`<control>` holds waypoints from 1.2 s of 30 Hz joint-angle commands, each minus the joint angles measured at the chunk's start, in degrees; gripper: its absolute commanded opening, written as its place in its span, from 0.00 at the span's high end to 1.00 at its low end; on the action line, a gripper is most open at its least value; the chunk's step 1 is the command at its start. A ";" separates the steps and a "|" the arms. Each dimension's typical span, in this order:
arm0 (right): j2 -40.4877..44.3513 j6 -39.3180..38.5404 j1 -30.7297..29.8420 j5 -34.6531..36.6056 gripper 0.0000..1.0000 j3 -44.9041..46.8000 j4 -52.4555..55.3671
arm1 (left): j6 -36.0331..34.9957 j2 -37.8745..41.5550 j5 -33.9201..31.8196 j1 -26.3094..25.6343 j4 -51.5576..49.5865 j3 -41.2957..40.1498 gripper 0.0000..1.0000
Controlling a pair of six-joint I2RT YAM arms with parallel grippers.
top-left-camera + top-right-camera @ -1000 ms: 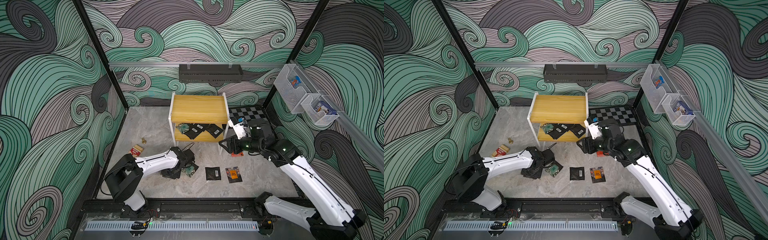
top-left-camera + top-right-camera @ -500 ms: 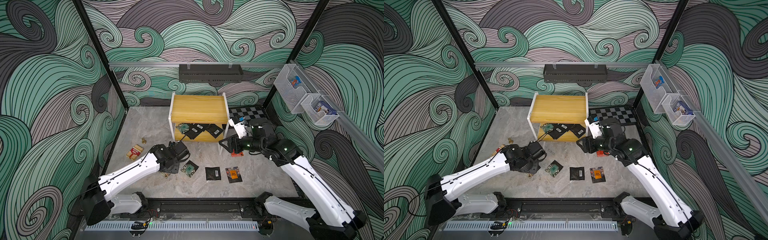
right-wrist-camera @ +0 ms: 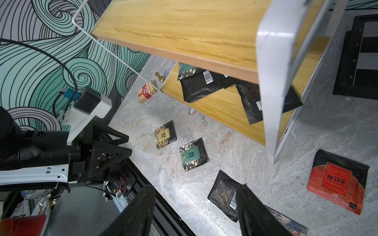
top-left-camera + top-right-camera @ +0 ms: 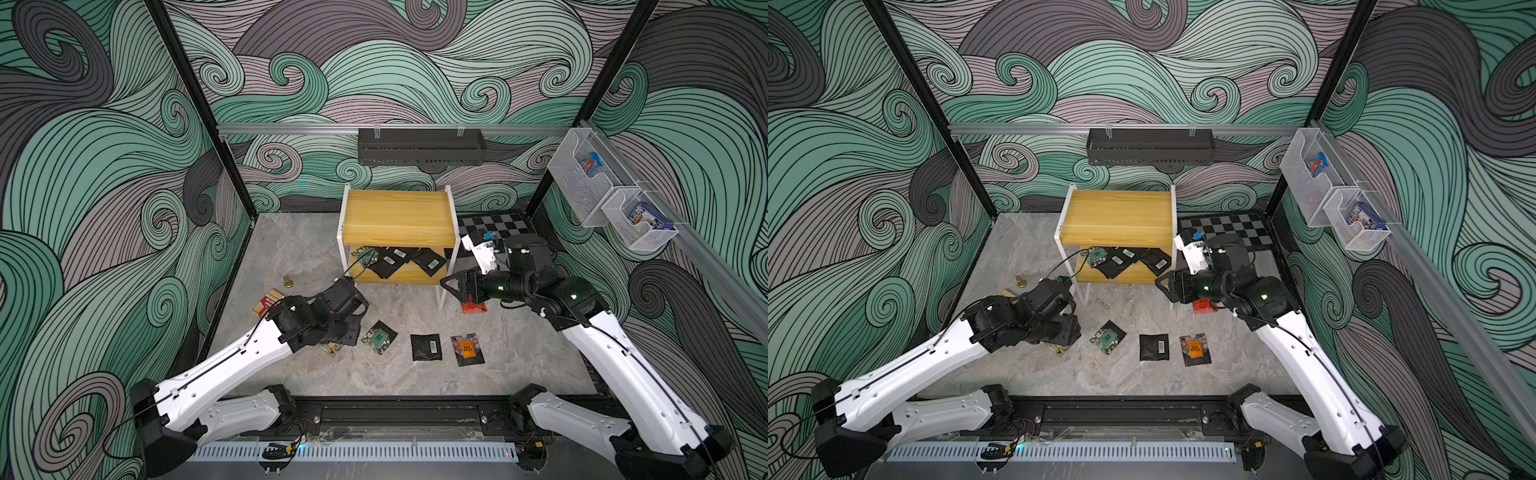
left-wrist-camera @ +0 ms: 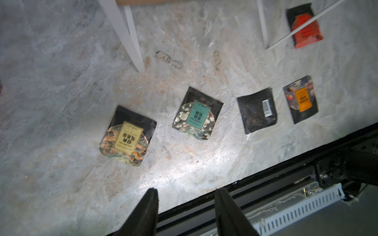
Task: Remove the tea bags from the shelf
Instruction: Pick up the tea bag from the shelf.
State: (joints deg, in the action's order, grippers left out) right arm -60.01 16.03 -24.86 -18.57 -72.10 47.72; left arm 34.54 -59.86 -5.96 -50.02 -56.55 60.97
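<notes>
Looking down on the gray marbled table (image 4: 291, 249). Finding the shelf (image 4: 399, 216) standing upright on white legs at the far middle. Seeing the left gripper (image 5: 187, 190) hovering well above the table, on the near side of the shelf's left front leg, fingers spread apart and pinching nothing. Seeing the right gripper (image 4: 445, 286) hanging just beside the shelf's right front leg, pointing left, jaws spread wide too, gripping nothing. Counting four sachets lying on the shelf's lower board: a teal shelf bag (image 4: 365, 255) at the left end, three black shelf bags (image 4: 430, 262) overlapping to its right, barcodes up. Tracing a near row on the table, left to right: the yellow tea bag (image 5: 127, 135) beside the left gripper and mostly hidden by it in both top views, the teal tea bag (image 4: 378, 336), the black tea bag (image 4: 426, 347), the orange tea bag (image 4: 467, 349). Spotting the red tea bag (image 4: 473, 307) farther back, right of the right front leg, partly hidden by the right arm (image 4: 619, 365). Noticing the striped box (image 4: 268, 301) lying left of the left arm (image 4: 232, 363), and the small gold pawn (image 4: 287, 282) standing just beyond it.
</notes>
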 commanded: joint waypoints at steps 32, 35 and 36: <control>-4.45 12.90 21.58 -13.34 0.27 6.13 -11.05 | -7.65 -3.33 10.71 0.19 11.72 6.47 0.44; -6.72 14.63 22.77 -14.02 0.27 7.31 -14.59 | -8.36 -3.94 10.83 0.19 11.82 7.30 0.44; -7.67 14.79 22.80 -14.15 0.26 7.42 -15.57 | -8.64 -4.19 10.88 0.19 11.74 7.49 0.44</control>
State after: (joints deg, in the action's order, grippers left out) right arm -65.95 28.38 -2.50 -30.37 -65.17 37.45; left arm 27.75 -63.64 4.19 -50.02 -46.02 65.76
